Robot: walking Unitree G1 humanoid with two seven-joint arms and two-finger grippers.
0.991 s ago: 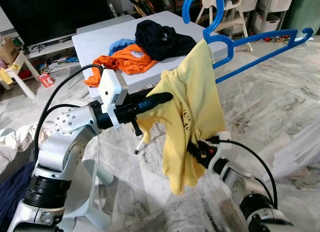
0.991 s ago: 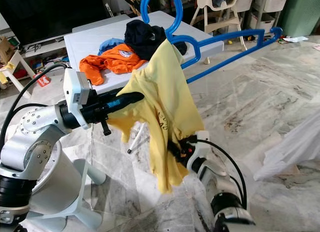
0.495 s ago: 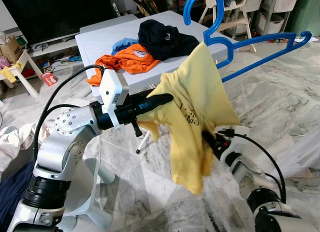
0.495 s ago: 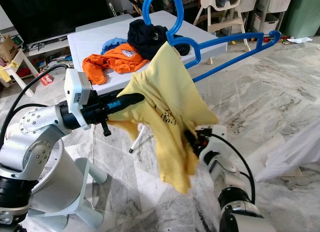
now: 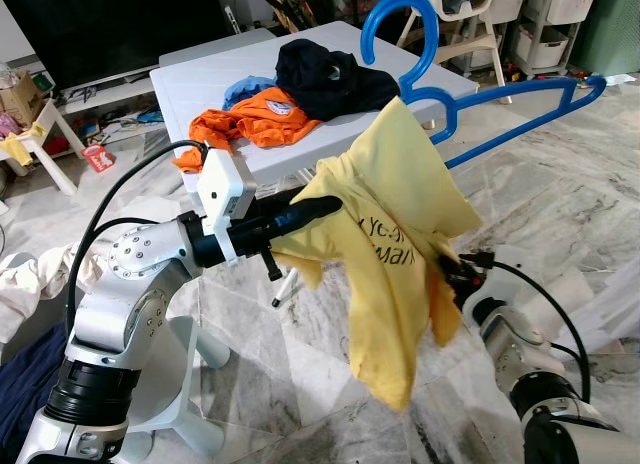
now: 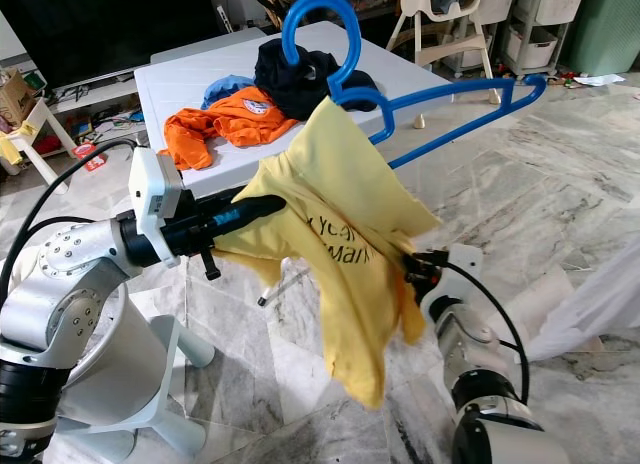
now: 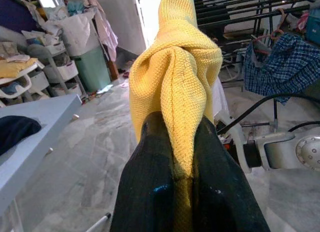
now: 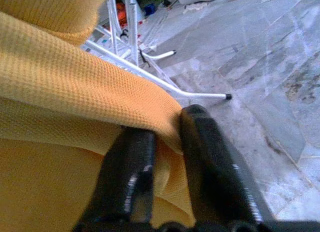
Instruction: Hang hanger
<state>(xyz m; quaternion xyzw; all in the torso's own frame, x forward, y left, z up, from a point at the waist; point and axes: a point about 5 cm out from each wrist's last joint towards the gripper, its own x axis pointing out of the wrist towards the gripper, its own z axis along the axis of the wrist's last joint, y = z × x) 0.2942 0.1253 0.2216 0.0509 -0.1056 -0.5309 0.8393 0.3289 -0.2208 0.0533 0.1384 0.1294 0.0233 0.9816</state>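
**Yellow shirt held up on a blue hanger between two grippers**

The floor [image 5: 560,199] is pale veined marble. Behind the arms stands a white rectangular surface [image 5: 200,74]; toward its front left edge lies a crumpled orange garment [image 5: 250,119], with a bit of blue cloth [image 5: 243,88] behind it and a dark bundled garment [image 5: 330,76] nearer the middle. A black screen [image 5: 110,24] fills the far left of the room, and white storage bins [image 5: 545,14] and a child's chair sit at the far right.

The left gripper [image 5: 322,205] reaches out in mid-air in front of the surface's front edge, its black fingers [image 7: 160,157] pressed together on a fold of the yellow shirt [image 5: 400,244]. The wrist view shows the shirt's knit as a fine waffle weave, bunched into a knot above the fingertips.

The blue hanger [image 5: 480,109] is smooth plastic with a round hook and a long straight arm that slants up to the right; it is held aloft above the floor, its neck tucked into the shirt's top. The shirt drapes down in loose folds, dark lettering on its front.

The right gripper [image 8: 167,137] is clamped on the shirt's lower right side.
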